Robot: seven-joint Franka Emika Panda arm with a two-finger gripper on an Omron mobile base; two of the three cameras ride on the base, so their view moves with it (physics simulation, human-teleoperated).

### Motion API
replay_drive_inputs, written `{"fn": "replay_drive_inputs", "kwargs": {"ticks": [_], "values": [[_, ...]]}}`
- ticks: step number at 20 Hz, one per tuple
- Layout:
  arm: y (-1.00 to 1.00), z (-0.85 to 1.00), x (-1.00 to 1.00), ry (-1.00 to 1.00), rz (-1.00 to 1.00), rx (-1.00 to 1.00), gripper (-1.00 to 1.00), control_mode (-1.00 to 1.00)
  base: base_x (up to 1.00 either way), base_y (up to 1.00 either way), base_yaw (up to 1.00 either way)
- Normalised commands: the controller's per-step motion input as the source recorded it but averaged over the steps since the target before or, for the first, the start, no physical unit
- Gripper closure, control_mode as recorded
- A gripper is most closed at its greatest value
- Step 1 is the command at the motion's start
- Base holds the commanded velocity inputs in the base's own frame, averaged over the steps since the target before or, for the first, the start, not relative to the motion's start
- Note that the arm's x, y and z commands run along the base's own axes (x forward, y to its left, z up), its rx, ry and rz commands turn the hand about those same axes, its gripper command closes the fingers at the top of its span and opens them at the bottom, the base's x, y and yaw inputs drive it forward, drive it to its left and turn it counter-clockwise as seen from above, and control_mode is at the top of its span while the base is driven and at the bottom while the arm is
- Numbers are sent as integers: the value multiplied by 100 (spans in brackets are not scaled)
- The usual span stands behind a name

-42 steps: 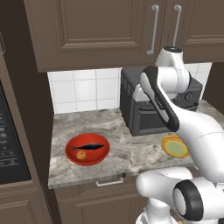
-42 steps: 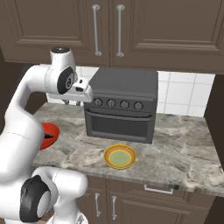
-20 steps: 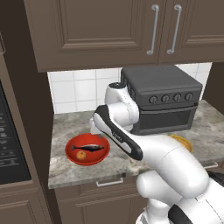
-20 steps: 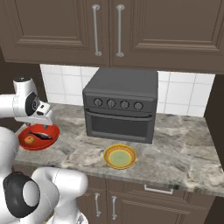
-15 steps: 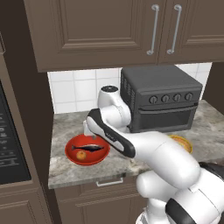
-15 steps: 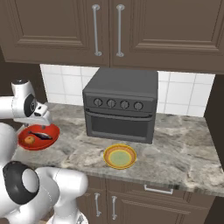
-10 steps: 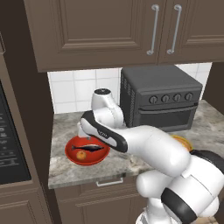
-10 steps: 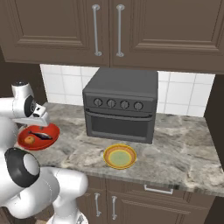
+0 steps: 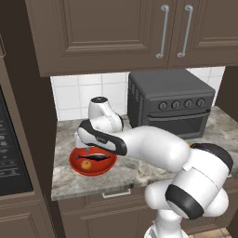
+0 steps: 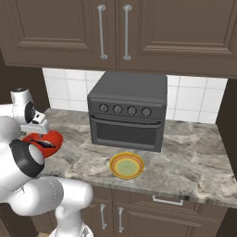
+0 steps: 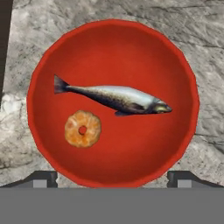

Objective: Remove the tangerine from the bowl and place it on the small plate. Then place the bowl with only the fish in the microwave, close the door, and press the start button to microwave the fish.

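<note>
The red bowl lies on the counter directly under my gripper, whose two fingertips stand wide apart and open over the bowl's near rim with nothing between them. Inside lie the dark fish across the middle and the orange tangerine beside it. From the left base view the bowl sits at the counter's left end with the tangerine and fish, and the gripper hovers just above. The small plate rests in front of the toaster oven. The microwave shows its keypad at far left.
A dark grey toaster oven stands against the tiled wall at the counter's middle. Brown cabinets hang overhead. My own arm stretches low across the counter between the oven and the bowl. The counter's front edge runs close by the bowl.
The arm has swung left from the toaster oven and come down over the bowl. Bowl, fish, tangerine and plate have not moved.
</note>
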Motion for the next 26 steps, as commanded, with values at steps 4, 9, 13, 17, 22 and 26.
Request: {"fn": "replay_drive_inputs", "kwargs": {"ticks": [4,9,13,17,22,26], "values": [[2,-18,0,0,0,0,-100,-100,0,0,0],[6,-19,1,0,0,0,-100,-100,0,0,0],[11,-18,0,0,0,0,-100,-100,0,0,0],[5,-19,0,0,0,0,-100,-100,0,0,0],[7,-17,0,0,0,0,-100,-100,0,0,0],[14,-12,0,0,0,0,-100,-100,0,0,0]]}}
